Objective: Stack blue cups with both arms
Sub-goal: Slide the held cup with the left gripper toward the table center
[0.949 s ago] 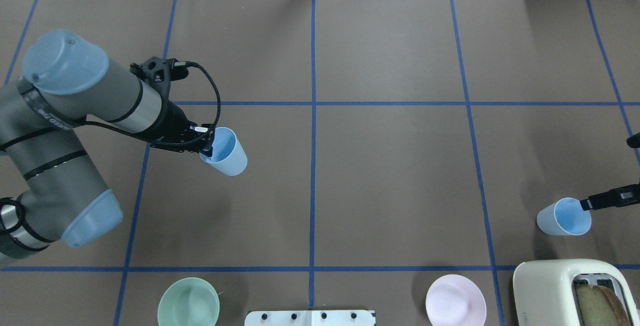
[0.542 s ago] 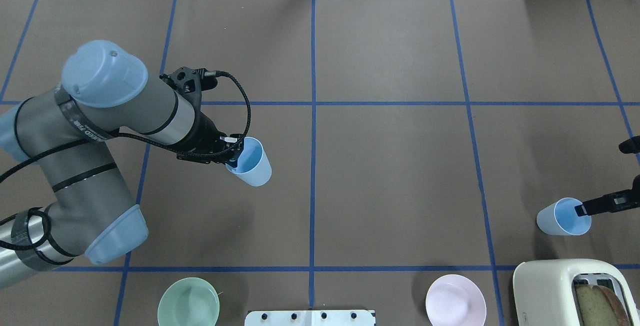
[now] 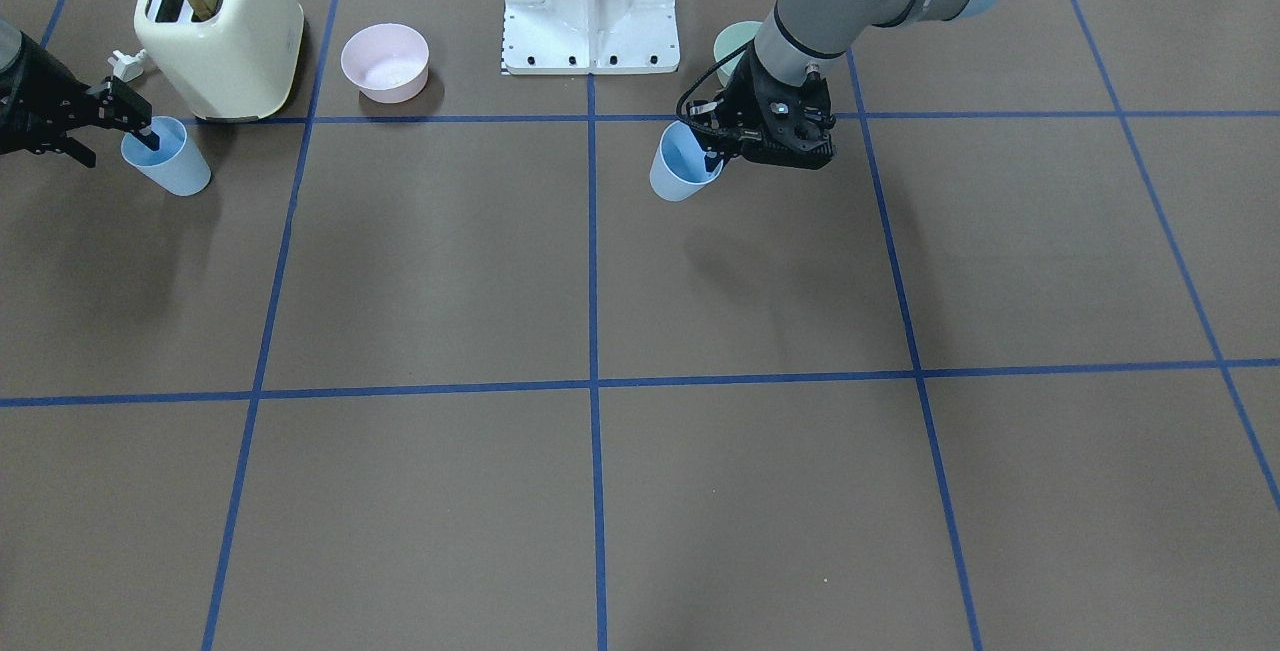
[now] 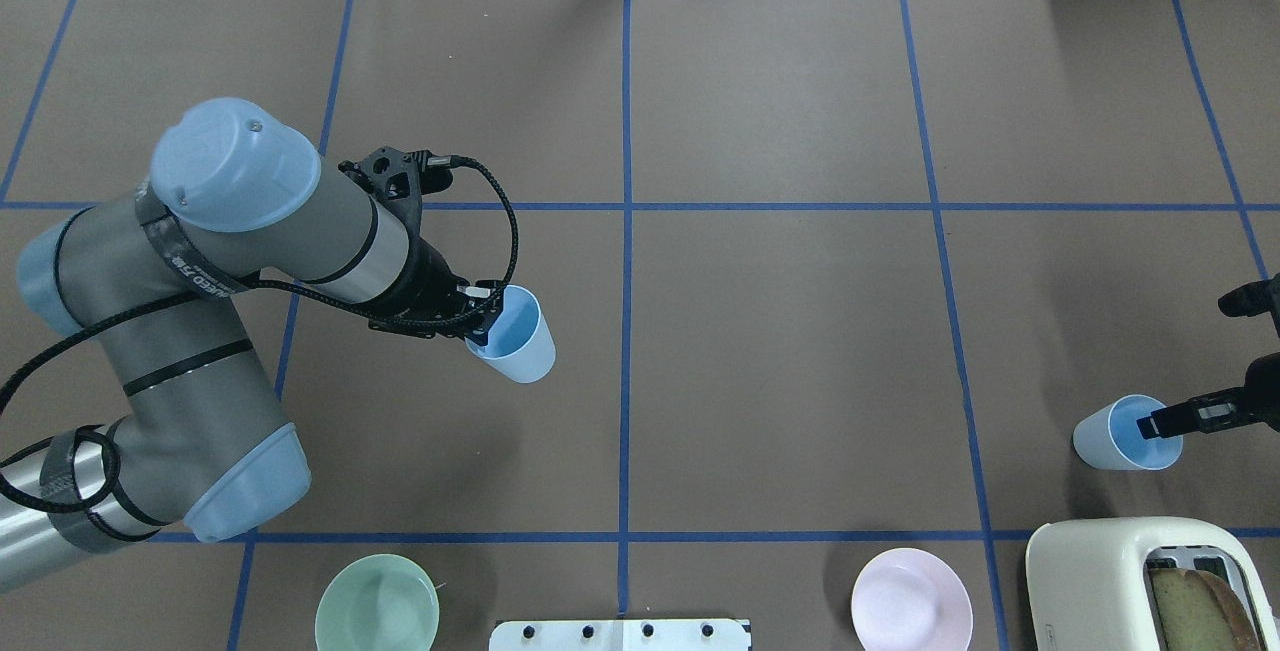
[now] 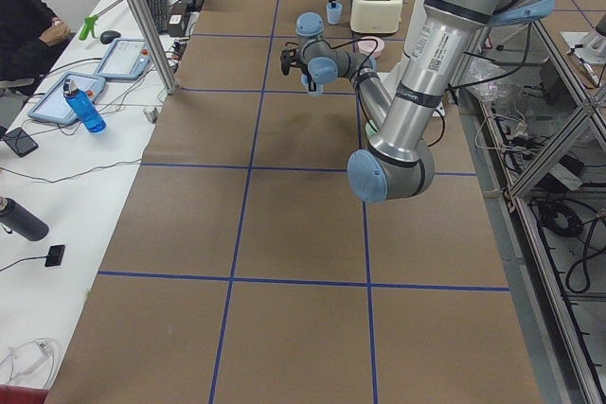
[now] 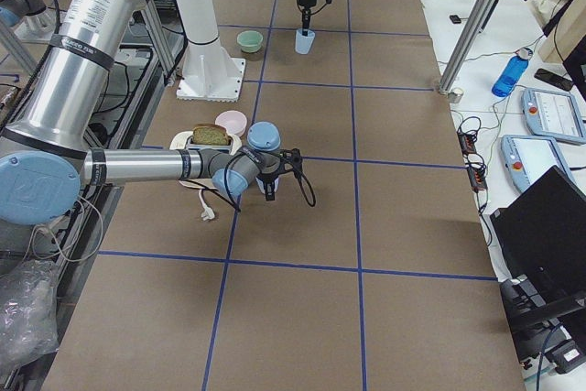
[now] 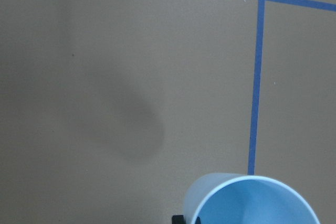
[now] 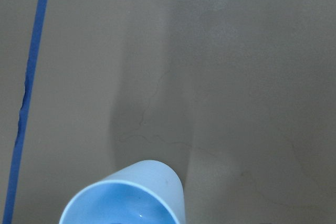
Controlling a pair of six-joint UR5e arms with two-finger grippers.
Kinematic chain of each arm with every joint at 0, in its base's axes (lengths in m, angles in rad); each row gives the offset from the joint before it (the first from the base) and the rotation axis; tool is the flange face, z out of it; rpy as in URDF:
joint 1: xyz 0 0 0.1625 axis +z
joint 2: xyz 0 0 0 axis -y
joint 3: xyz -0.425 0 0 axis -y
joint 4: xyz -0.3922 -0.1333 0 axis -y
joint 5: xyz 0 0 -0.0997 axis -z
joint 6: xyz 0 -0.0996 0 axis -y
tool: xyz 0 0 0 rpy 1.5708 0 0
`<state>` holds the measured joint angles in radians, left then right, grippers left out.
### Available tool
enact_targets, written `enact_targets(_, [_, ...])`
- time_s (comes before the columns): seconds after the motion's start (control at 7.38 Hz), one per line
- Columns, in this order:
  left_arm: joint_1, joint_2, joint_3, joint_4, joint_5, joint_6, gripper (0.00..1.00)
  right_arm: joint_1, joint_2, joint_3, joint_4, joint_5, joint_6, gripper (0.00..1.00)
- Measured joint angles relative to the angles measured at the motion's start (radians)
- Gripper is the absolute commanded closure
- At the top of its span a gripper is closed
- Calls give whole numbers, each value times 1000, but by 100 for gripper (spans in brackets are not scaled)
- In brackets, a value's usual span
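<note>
My left gripper [image 4: 480,329] is shut on the rim of a pale blue cup [image 4: 515,339] and holds it tilted above the table, left of the centre line. It also shows in the front view, gripper [image 3: 712,156] and cup [image 3: 678,171], and in the left wrist view [image 7: 247,203]. The second blue cup [image 4: 1122,436] stands upright on the table at the right, near the toaster. My right gripper [image 4: 1155,423] has one finger tip inside this cup by its rim; its other finger is not clear. This cup also shows in the front view [image 3: 170,163] and the right wrist view [image 8: 126,195].
A cream toaster [image 4: 1130,581] with bread in it stands right next to the second cup. A pink bowl [image 4: 912,599] and a green bowl [image 4: 377,603] sit at the near edge, either side of the white base pedestal [image 4: 620,634].
My left arm has carried its cup to the right and slightly nearer the robot, toward the centre line. The right finger tip has slid a little further into the second cup, which stayed put.
</note>
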<state>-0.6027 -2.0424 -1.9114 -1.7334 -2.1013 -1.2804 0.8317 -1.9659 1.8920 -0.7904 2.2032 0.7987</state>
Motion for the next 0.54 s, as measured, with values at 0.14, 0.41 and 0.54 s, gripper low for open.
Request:
enact_targets(0.14, [5, -3, 2, 0, 4, -4, 100, -2, 0, 0, 1, -13, 1, 100])
enact_targets(0.41, [24, -29, 19, 0, 20, -28, 100, -3, -1, -2, 2, -31, -2, 100])
enact_targets(0.54, [32, -44, 30, 0, 27, -40, 100, -2, 2, -4, 0, -27, -9, 100])
